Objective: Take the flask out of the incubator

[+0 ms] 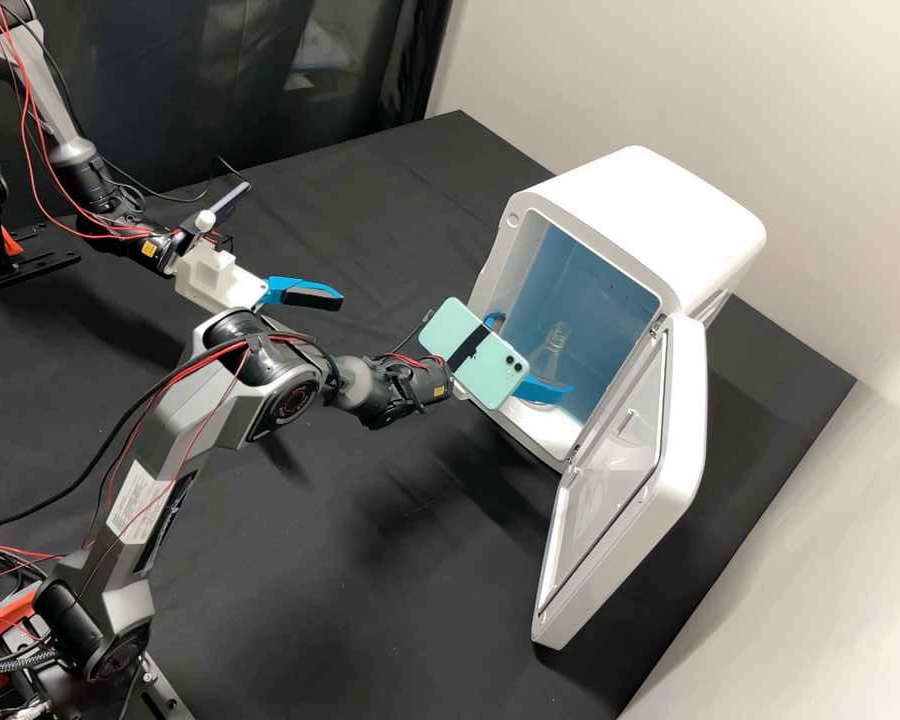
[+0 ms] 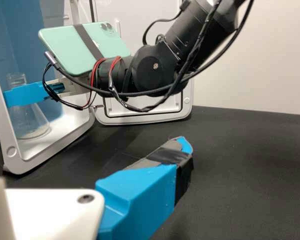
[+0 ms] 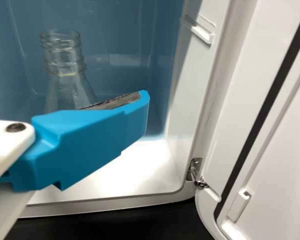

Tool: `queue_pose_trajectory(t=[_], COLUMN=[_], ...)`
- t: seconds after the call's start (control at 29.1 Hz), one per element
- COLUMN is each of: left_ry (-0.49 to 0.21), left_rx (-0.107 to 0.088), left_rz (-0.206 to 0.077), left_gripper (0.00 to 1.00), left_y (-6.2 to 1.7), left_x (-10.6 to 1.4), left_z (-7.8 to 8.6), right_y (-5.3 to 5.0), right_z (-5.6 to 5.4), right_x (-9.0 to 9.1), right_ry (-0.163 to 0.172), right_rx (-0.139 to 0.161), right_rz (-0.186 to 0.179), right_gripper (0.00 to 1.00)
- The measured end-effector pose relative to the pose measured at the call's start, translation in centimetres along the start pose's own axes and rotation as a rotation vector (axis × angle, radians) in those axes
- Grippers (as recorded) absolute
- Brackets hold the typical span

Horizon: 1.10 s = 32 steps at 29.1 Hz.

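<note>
A clear glass flask [image 1: 555,348] stands upright on the floor of the white incubator [image 1: 650,215], whose door [image 1: 620,470] hangs open toward the front. My right gripper [image 1: 520,355] is open at the incubator's mouth, its blue fingers spread in front of the flask without holding it. In the right wrist view one blue finger [image 3: 90,132] crosses in front of the flask [image 3: 62,75]. My left gripper [image 1: 305,293] hovers open over the bench to the left of the incubator. Its view shows the flask [image 2: 21,112] behind the right arm's finger [image 2: 27,94].
A mint-green phone [image 1: 475,352] is strapped to the right arm's wrist. The open door [image 3: 270,125] and its hinge [image 3: 195,172] stand close beside the right gripper. Black bench cloth [image 1: 390,520] stretches in front of the incubator. A pale wall rises behind.
</note>
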Motion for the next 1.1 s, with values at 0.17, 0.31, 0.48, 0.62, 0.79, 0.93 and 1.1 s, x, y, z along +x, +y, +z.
queue_pose_trajectory(t=[0.17,0.31,0.48,0.62,0.79,0.93,1.1], left_ry=[0.000,0.000,0.000,0.000,-0.004,-0.004,-0.010], left_rx=[0.000,0.000,0.000,0.000,0.000,0.000,0.001], left_rz=[0.000,0.000,0.000,0.000,-0.001,-0.001,-0.002], left_gripper=[1.00,1.00,1.00,1.00,1.00,1.00,1.00], left_y=[0.00,0.00,0.00,0.00,-0.03,-0.03,-0.07], left_x=[0.0,0.0,0.0,0.0,0.0,0.0,0.0], left_z=[0.0,0.0,0.0,0.0,0.1,0.1,0.3], right_y=[0.1,0.3,0.7,0.9,1.2,1.1,1.0], right_z=[0.3,-0.1,-0.6,-0.4,-0.3,-0.4,-0.3], right_x=[0.8,1.4,2.3,3.1,4.1,4.7,5.4], right_ry=[-0.012,-0.015,-0.003,-0.008,-0.015,-0.016,-0.017], right_rx=[0.003,0.016,0.022,0.026,0.033,0.036,0.038], right_rz=[-0.005,-0.006,0.000,0.003,0.001,-0.011,-0.012], right_gripper=[1.00,1.00,1.00,1.00,1.00,1.00,1.00])
